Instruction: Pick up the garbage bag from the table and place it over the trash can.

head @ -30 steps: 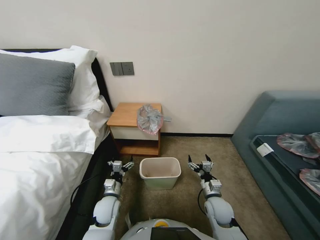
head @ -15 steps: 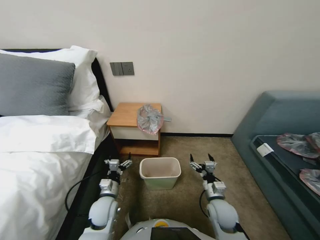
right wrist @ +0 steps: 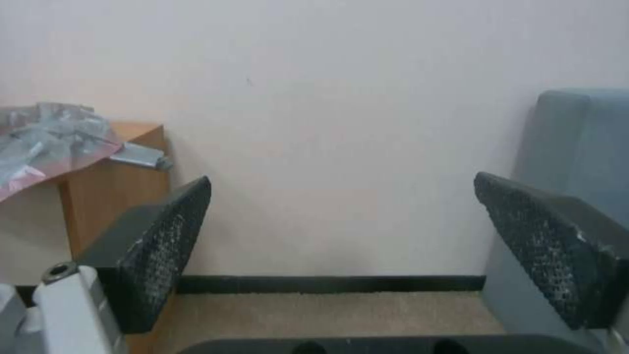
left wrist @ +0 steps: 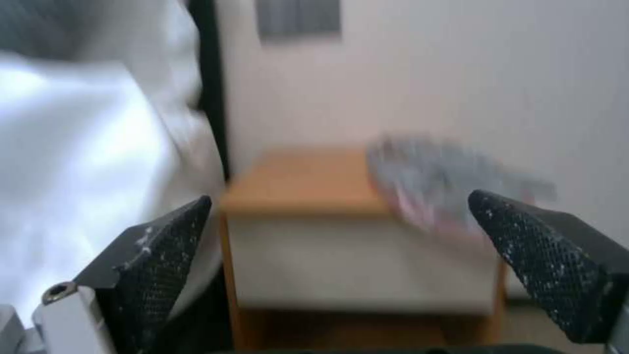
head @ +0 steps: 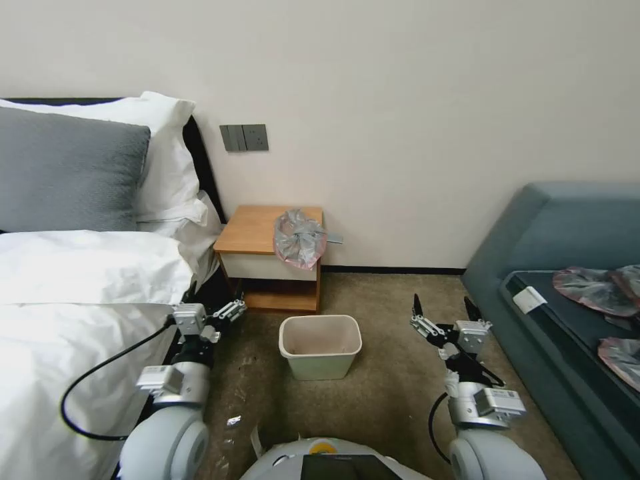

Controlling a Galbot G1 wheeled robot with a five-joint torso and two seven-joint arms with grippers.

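From the head camera, the garbage bag (head: 299,238) lies crumpled on the right part of the table (head: 253,230), its pink-edged lower part drooping over the front edge, against the far wall. The trash can (head: 320,345) stands on the carpet in front of the table, nearer the robot, upright and open. The left gripper (head: 212,304) is raised at the left, beside the bed (head: 80,313), its fingers spread apart and holding nothing; a black cable (head: 100,380) loops from its arm over the sheet. The right gripper (head: 443,312) is raised at the right of the trash can, well apart from it and near the blue sofa (head: 567,267), fingers also spread and empty. More flat plastic bags (head: 593,290) lie on the sofa seat.

From the left wrist, the two black fingers (left wrist: 164,255) stand wide apart; between them, farther off, is the table (left wrist: 295,182) with the garbage bag (left wrist: 432,182) on its top, both blurred.

From the right wrist, the fingers (right wrist: 164,246) are wide apart with bare wall between them. The garbage bag (right wrist: 46,142) shows on the table's (right wrist: 98,196) corner, a small grey flat object (right wrist: 137,156) just beside it.
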